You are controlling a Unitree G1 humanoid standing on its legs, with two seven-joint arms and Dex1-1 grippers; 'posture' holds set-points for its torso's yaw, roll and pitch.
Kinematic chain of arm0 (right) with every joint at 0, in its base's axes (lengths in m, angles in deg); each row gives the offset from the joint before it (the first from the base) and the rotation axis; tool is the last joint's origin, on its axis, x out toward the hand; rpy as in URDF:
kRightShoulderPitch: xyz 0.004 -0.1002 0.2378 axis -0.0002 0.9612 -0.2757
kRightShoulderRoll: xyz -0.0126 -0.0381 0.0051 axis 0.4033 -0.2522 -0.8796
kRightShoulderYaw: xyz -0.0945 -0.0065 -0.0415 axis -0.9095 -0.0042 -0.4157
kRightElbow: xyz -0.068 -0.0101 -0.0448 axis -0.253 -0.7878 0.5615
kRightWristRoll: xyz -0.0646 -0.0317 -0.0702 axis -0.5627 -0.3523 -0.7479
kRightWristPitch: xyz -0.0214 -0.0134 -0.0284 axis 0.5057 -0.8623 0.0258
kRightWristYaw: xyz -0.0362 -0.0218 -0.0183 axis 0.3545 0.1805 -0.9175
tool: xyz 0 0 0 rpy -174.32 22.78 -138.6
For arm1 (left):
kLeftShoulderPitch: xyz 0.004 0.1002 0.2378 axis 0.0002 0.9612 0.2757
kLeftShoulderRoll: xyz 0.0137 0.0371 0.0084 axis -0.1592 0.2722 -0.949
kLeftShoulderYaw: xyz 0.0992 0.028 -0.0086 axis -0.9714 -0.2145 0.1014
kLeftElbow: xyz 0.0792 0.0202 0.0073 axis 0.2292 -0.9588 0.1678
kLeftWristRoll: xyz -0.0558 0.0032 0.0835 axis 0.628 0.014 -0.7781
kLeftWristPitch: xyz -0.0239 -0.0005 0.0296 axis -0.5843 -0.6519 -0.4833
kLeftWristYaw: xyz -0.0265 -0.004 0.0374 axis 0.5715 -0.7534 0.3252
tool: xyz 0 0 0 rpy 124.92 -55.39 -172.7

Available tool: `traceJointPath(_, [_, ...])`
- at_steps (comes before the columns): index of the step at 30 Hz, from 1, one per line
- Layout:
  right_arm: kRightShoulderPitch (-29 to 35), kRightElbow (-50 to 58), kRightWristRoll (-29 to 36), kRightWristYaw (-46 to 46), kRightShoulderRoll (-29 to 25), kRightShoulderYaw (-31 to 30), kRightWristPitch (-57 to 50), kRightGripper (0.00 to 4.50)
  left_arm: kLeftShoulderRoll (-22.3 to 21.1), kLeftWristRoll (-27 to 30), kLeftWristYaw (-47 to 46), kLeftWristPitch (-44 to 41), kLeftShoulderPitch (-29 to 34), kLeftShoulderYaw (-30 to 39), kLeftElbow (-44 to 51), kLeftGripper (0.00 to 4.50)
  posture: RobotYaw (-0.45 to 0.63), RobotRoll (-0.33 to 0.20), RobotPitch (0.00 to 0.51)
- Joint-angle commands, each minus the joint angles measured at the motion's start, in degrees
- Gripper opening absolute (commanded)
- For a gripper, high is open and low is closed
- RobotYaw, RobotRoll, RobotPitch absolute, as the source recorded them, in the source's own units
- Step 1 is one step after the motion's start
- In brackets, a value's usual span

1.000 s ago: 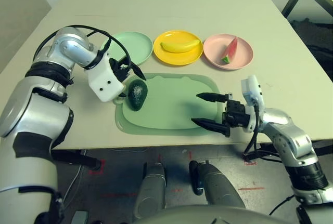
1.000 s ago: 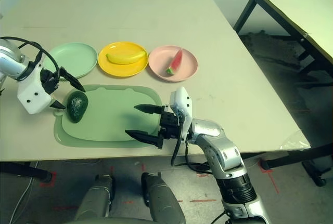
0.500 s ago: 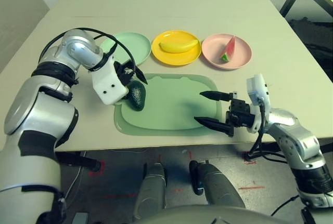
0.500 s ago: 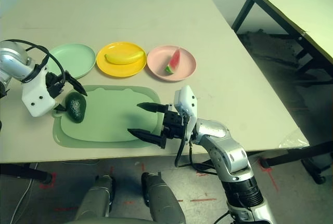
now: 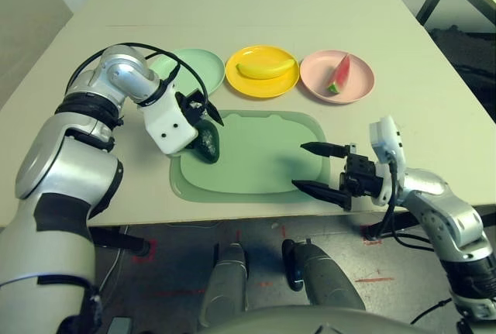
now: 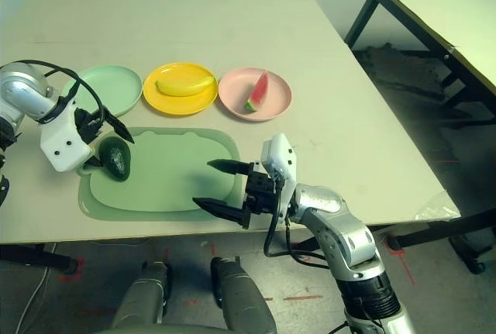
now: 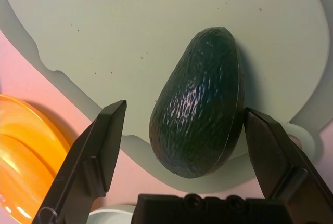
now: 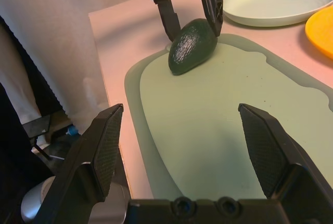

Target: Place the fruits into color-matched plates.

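Note:
A dark green avocado [image 7: 200,99] lies at the left end of the green cutting mat [image 5: 263,156]. My left gripper [image 5: 204,131] is open and straddles it, one finger on each side. My right gripper [image 5: 310,168] is open and holds nothing, hovering over the mat's front right corner. Behind the mat stands a row of three plates. The mint green plate [image 5: 195,67] has nothing on it. A banana [image 5: 267,67] lies on the yellow plate [image 5: 263,82]. A watermelon wedge [image 5: 339,76] lies on the pink plate [image 5: 358,84].
The cutting mat lies close to the table's front edge [image 5: 256,206]. Bare tabletop stretches behind the plates and to the right of the mat. A second, dark-legged table [image 6: 434,16] stands off to the right.
My left gripper has come down and in over the avocado, so its fingers now stand on both sides of it. My right gripper has moved slightly to the right.

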Motion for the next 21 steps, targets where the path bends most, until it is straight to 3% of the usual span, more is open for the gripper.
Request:
traceJointPath(1, [0.29, 1.05, 0.77, -0.43, -0.3, 0.8, -0.31, 4.46, 0.12, -0.5, 0.64, -0.29, 0.93, 0.32, -0.21, 4.5, -0.18, 0.0, 0.165])
traceJointPath(18, [1.21, 2.31, 1.0, -0.37, -0.57, -0.12, -0.65, 4.46, 0.42, -0.4, 0.64, -0.62, 1.6, -0.41, 0.31, 4.5, -0.18, 0.0, 0.165])
traceJointPath(21, [1.19, 2.25, 0.88, -0.28, -0.65, -0.12, -0.54, 4.5, 0.32, -0.15, 0.64, -1.1, 1.78, -0.92, 0.49, 3.88, -0.18, 0.0, 0.164])
